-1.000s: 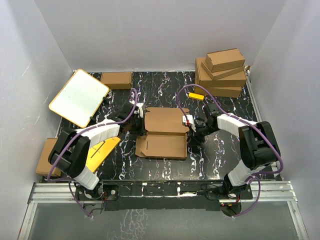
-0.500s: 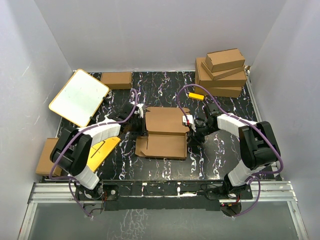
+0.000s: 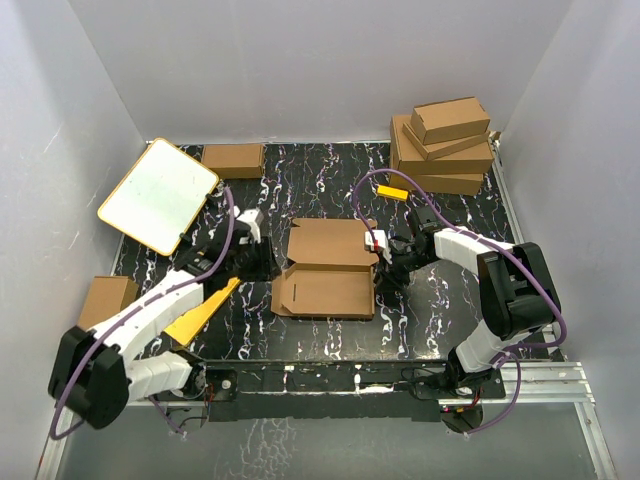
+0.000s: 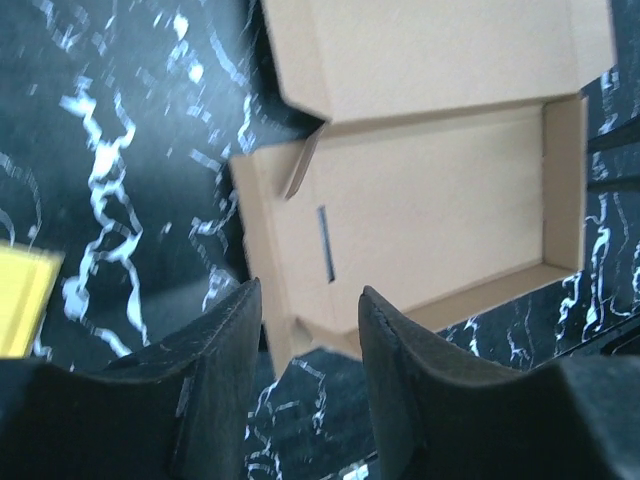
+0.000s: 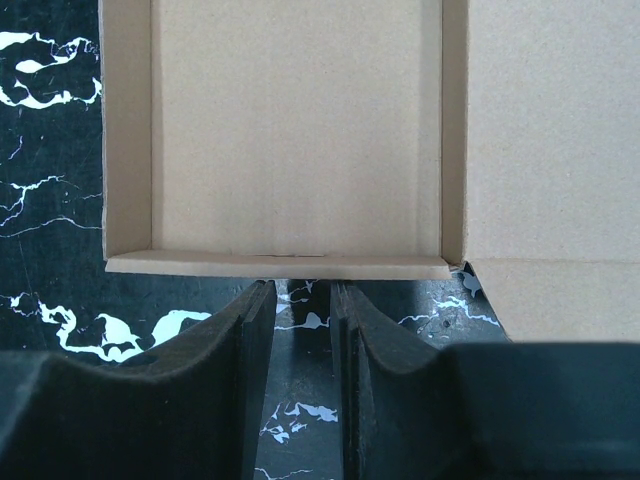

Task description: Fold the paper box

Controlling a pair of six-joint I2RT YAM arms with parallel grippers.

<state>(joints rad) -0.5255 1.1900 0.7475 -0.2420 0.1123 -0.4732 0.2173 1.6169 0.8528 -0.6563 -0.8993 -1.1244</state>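
A plain brown paper box (image 3: 325,272) against a black worktop (image 3: 430,320) marbled with white and faint purple veins. Also pictured: a bright yellow card (image 3: 200,315), a white board (image 3: 158,195) rimmed in orange, and matching brown stacked boxes (image 3: 445,150).

Plain pale grey walls (image 3: 300,70) on three sides. Tabletop (image 3: 440,310) black, marble-look, with white veins. Aluminium rail (image 3: 330,372) along near edge. Light even, diffuse; shadows soft.
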